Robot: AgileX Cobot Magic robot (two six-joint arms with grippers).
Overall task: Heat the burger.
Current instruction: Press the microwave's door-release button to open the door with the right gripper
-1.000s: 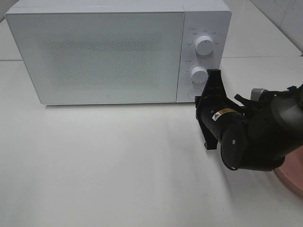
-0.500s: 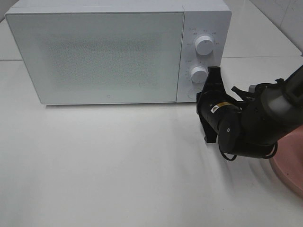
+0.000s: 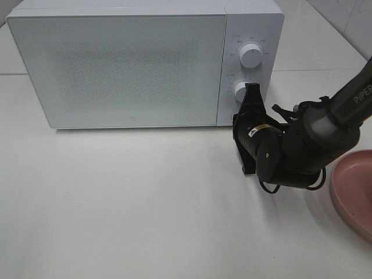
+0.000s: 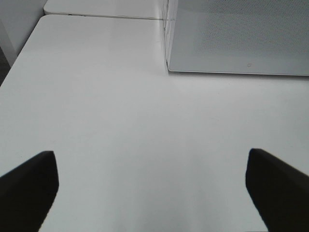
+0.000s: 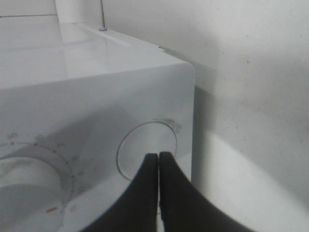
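The burger is out of view in every frame. The white microwave (image 3: 128, 64) stands at the back of the table with its door closed. My right gripper (image 3: 239, 119) is shut and empty, pointing at the lower right corner of the control panel. In the right wrist view its closed fingertips (image 5: 158, 157) touch or nearly touch the round button (image 5: 140, 142) below the dials. The left gripper (image 4: 152, 193) is open and empty, hovering over bare table in front of the microwave door (image 4: 241, 38); it does not show in the exterior view.
A round pink plate (image 3: 351, 192) lies at the right edge of the table, with nothing on the part in view. Two white dials (image 3: 250, 56) (image 3: 242, 91) sit on the microwave's panel. The tabletop (image 3: 116, 203) is white.
The right arm has moved left toward the microwave's panel, uncovering more of the pink plate. Its gripper stays shut.
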